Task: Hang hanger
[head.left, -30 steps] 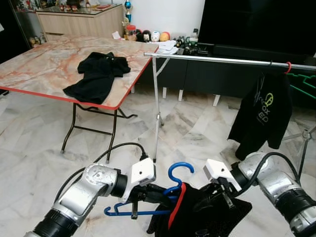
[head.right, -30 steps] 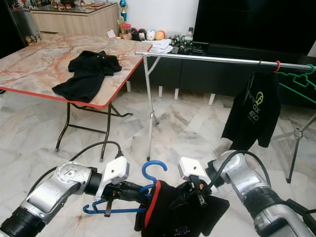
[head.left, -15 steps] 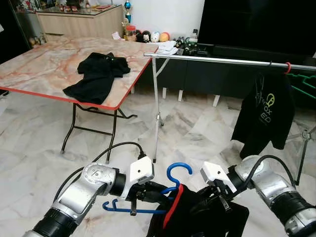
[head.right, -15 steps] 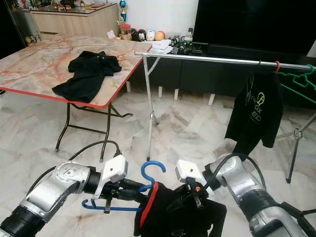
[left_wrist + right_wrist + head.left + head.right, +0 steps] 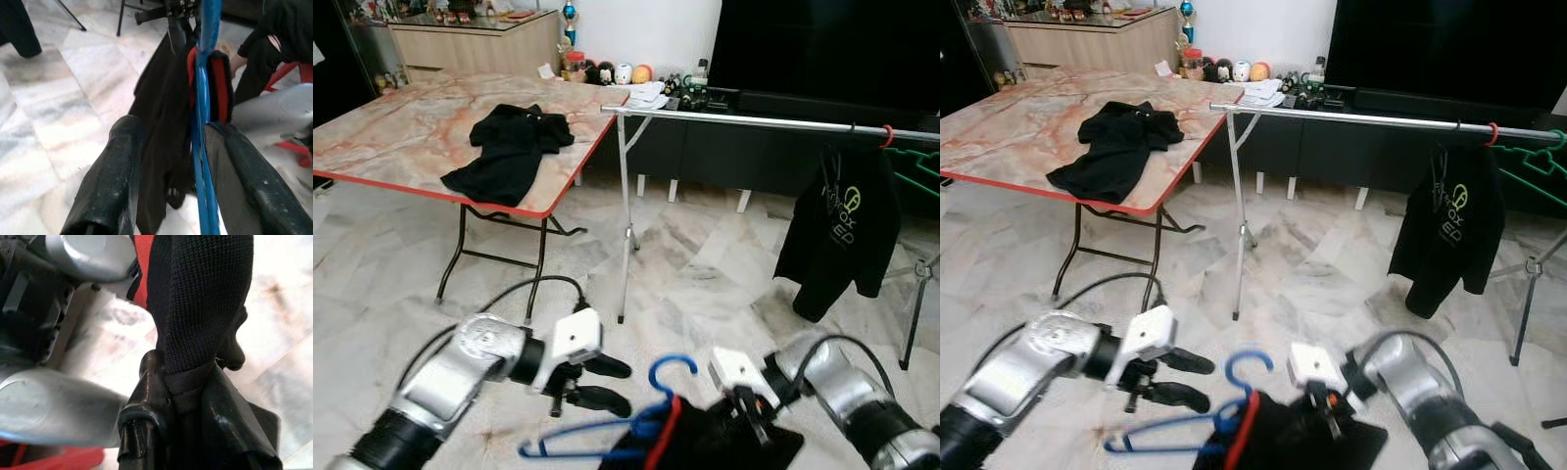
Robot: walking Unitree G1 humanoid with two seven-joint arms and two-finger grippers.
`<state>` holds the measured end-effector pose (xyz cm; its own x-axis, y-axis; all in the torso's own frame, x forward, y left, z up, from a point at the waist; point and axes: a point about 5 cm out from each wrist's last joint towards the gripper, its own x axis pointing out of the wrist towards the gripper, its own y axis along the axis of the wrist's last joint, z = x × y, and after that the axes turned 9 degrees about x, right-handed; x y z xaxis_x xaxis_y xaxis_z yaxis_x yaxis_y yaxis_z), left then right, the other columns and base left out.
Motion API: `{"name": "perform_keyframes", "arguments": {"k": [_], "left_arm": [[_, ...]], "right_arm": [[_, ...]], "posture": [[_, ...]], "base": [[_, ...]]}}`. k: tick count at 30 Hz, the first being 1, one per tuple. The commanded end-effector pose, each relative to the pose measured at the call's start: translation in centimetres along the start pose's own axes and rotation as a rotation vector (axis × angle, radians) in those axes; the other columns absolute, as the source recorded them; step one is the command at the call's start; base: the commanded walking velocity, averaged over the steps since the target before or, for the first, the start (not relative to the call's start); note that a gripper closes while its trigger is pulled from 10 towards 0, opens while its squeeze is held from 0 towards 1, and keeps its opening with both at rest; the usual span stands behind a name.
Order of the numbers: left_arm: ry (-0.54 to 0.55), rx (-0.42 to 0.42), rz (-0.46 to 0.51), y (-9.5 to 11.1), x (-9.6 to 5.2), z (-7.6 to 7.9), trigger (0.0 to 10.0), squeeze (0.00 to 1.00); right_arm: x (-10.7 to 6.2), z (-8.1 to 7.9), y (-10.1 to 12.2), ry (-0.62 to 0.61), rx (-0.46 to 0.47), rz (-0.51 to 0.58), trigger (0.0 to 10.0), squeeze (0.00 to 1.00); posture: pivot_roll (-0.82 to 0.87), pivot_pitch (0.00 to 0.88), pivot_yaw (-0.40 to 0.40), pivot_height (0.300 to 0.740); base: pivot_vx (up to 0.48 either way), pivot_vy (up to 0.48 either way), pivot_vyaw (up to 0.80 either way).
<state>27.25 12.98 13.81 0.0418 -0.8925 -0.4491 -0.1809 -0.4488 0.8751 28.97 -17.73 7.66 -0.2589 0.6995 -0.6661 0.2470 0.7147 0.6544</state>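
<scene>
The blue plastic hanger (image 5: 636, 421) hangs low in front of the robot, above the pale marble floor (image 5: 705, 264), its hook curling upward and its long bar running roughly level from the robot's left toward the middle. A black garment with a red collar edge (image 5: 705, 446) is draped on its right half. The left wrist view adds what the head views do not: the hanger's blue bar (image 5: 203, 147) passes between the two black fingers (image 5: 112, 181) of the left claw (image 5: 607, 384), which stand spread apart and do not press on it, with the black cloth hanging beyond. The right wrist view shows the right claw (image 5: 186, 406) closed on a fold of the knitted black fabric, red trim beside it; in the head views that claw (image 5: 1327, 421) sits at the garment's top edge just right of the hook. Behind, a long silver metal clothes rail (image 5: 744, 119) on thin legs spans the room, well apart from the hanger. A black T-shirt with a yellow-green print (image 5: 842, 230) hangs near its right end, by a red hook (image 5: 886, 137) and a green wire hanger (image 5: 918, 166). To the left stands a marble-topped folding desk with a red rim (image 5: 391, 137), carrying another black shirt (image 5: 509, 152).
</scene>
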Motion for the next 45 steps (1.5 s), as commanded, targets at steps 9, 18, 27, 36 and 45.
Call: {"name": "perform_keyframes", "arguments": {"k": [9, 18, 27, 36, 45], "left_arm": [[0.224, 0.005, -0.037, -0.6, -0.4, -1.1, 10.0, 1.00], [0.668, -0.136, -0.097, -4.2, -1.0, -1.2, 10.0, 0.00], [0.796, -0.194, -0.188, -7.1, 0.3, 0.1, 10.0, 0.00], [0.874, -0.177, -0.276, -8.7, 1.7, -0.2, 10.0, 0.00], [0.953, -0.042, -0.342, -8.6, 2.8, -1.4, 10.0, 0.00]], "right_arm": [[-0.9, 1.6, 1.5, -0.234, -0.006, 0.161, 0.0, 0.00], [-2.1, 2.8, 4.5, -0.540, 0.057, 0.480, 0.0, 0.00], [-3.3, 2.8, 7.8, -0.667, 0.063, 0.611, 0.0, 0.00], [-3.5, 1.7, 11.0, -0.695, 0.032, 0.661, 0.0, 0.00], [-2.1, 0.2, 12.3, -0.653, 0.029, 0.665, 0.0, 0.00]], "posture": [[0.04, 0.027, -0.037, 0.740], [0.04, 0.053, -0.035, 0.740], [0.03, 0.058, -0.037, 0.740], [0.02, 0.057, -0.041, 0.740], [0.02, 0.058, -0.044, 0.740]], "base": [[0.000, 0.000, 0.00], [0.000, 0.000, 0.00], [0.000, 0.000, 0.00], [0.000, 0.000, 0.00], [0.000, 0.000, 0.00]]}}
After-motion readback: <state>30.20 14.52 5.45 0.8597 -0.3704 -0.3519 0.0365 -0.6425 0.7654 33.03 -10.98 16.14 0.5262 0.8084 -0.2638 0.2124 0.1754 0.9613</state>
